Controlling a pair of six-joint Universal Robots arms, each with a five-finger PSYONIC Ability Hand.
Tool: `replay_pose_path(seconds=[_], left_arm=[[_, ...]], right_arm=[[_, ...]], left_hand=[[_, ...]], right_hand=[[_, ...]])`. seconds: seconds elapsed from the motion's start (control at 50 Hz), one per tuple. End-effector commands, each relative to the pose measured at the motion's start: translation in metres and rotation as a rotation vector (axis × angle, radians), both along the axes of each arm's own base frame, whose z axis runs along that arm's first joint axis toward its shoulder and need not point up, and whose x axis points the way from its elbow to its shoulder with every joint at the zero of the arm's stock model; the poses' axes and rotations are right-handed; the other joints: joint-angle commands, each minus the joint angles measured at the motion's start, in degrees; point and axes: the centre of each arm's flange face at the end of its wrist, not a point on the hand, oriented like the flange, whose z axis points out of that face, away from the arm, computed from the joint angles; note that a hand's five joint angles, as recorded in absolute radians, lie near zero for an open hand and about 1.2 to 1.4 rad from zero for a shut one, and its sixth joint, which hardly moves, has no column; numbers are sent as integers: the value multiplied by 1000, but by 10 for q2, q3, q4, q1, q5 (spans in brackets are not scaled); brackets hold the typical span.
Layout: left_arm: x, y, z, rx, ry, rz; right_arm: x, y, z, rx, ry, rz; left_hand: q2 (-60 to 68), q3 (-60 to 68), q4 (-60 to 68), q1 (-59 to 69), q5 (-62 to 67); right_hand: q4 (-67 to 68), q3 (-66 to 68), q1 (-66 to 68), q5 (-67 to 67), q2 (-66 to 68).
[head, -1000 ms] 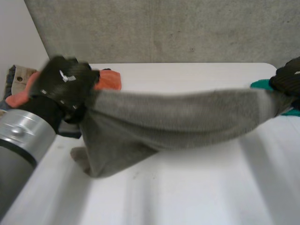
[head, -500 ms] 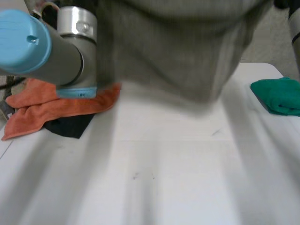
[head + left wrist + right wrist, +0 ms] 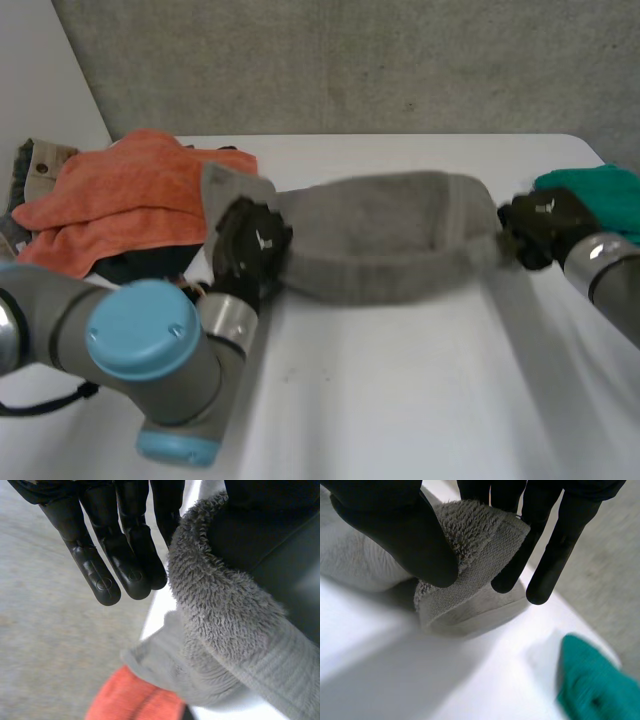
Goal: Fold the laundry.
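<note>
a: head view first, where is the grey towel [image 3: 375, 235] sitting?

b: it is stretching across the middle of the bench [image 3: 400, 400], sagging in a loose loop between the two hands. the left robot hand [image 3: 250, 245] is gripping its left end and the right robot hand [image 3: 540, 225] is gripping its right end.

a: what is lying around it?

b: an orange towel [image 3: 130, 195] is lying heaped at the far left, just behind the left robot hand, over some darker cloth. a green cloth [image 3: 590, 195] is lying at the far right, just beyond the right robot hand.

a: and what is the left wrist view showing?

b: the left robot hand [image 3: 120, 555] is holding its fingers straight and close together. the fluffy edge of the grey towel [image 3: 220, 620] is running between them and the thumb, with the nearest finger touching the pile, so it is pinching that edge. a bit of the orange towel [image 3: 135, 700] is showing past the fingertips.

a: and the right wrist view?

b: the right robot hand [image 3: 395, 525] is pressing its thumb down on a folded corner of the grey towel [image 3: 475, 535] against straight fingers [image 3: 560, 545], pinching it. the corner is hanging just above the bench [image 3: 395, 670], and the green cloth [image 3: 590, 680] is lying beyond the fingertips, apart from the towel.
</note>
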Motion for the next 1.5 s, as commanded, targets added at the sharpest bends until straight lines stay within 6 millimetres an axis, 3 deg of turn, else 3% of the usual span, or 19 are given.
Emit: replay_pose_path(seconds=[0.02,0.06,0.14,0.24,0.34,0.42,0.54,0.66,0.78,0.82,0.88,0.92,1.0,1.04,1.18,1.26,1.38,1.42,1.5], left_arm=[[6,14,-13,60,-42,-15],[8,15,-1,49,-21,-15],[14,11,16,48,57,4],[42,-9,40,100,184,93],[63,-13,43,278,277,97],[77,-9,30,502,361,110],[85,-7,20,618,437,156],[83,-12,16,606,446,151],[73,-30,-7,597,438,150],[70,-38,-17,600,430,154],[68,-44,-25,612,412,162],[68,-46,-29,610,397,169],[71,-46,-27,579,372,202],[74,-44,-15,535,362,217],[88,-12,40,365,254,191],[99,14,52,326,130,178],[112,58,35,422,-123,144],[111,75,25,476,-186,105],[106,86,17,506,-222,70]], right_arm=[[-15,3,-14,34,64,-12],[-21,-3,-12,20,73,-30],[-30,-12,-11,10,73,-58],[-39,-19,-8,-1,70,-85],[-41,-20,-10,3,69,-90],[-40,-17,-16,19,69,-83],[-40,-17,-17,22,65,-85],[-39,-16,-19,25,65,-83],[-40,-12,-24,35,69,-80],[-40,-10,-26,39,69,-80],[-40,-10,-26,42,68,-80],[-40,-10,-26,44,68,-80],[-40,-9,-25,48,74,-79],[-41,-8,-21,39,87,-75],[-42,18,19,27,300,10],[-43,43,34,89,423,73],[-46,77,45,179,523,134],[-49,83,42,212,539,142],[-48,84,33,235,539,152]], left_hand=[[-91,-88,-90,-62,-59],[-285,-283,-285,-257,-254],[-478,-475,-477,-449,-446],[-534,-531,-534,-505,-502],[-554,-552,-554,-525,-523],[-522,-520,-522,-493,-491],[-442,-439,-441,-413,-410],[-421,-419,-421,-392,-390],[-329,-326,-328,-300,-297],[-187,-184,-186,-158,-155],[-70,-68,-70,-41,-39],[110,112,110,138,141],[112,114,112,141,143],[112,114,112,141,143],[112,114,112,141,143],[112,114,112,141,143],[112,114,112,141,143],[112,114,112,141,143],[112,114,112,141,143]], right_hand=[[112,115,162,139,126],[112,115,162,139,126],[112,115,162,139,126],[112,115,162,139,126],[112,115,162,139,126],[112,115,162,139,126],[112,115,162,139,126],[112,115,162,139,126],[112,115,162,139,126],[112,115,162,139,126],[112,115,162,139,126],[112,115,162,139,126],[112,115,162,139,126],[112,115,162,139,126],[112,115,162,139,126],[112,115,162,139,126],[112,115,162,139,126],[112,115,162,139,126],[112,115,162,139,126]])
